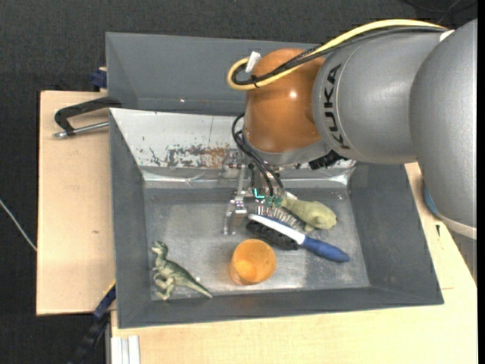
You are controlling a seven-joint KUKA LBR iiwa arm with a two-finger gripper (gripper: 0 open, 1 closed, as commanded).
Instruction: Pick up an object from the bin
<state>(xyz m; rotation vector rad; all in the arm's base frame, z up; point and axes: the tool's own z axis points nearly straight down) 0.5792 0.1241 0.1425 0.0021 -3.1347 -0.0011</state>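
Brush [292,233] lies diagonally — blue handle pointing lower right — beside end effector [236,214], opening unclear.

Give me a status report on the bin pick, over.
Gripper down mid-bin, head of the blue-handled brush beside it. Round orange thing just nearer the camera. Green dinosaur apart, near-left corner.

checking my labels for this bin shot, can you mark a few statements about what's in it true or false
1. A green toy dinosaur lies in the lower left corner of the bin. True.
2. The brush has a red handle. False: its handle is blue.
3. The orange round thing sits just in front of the brush. True.
4. The dinosaur lies on the brush. False: it lies apart, well to the left.
5. The arm reaches in from the left. False: it comes from the right.
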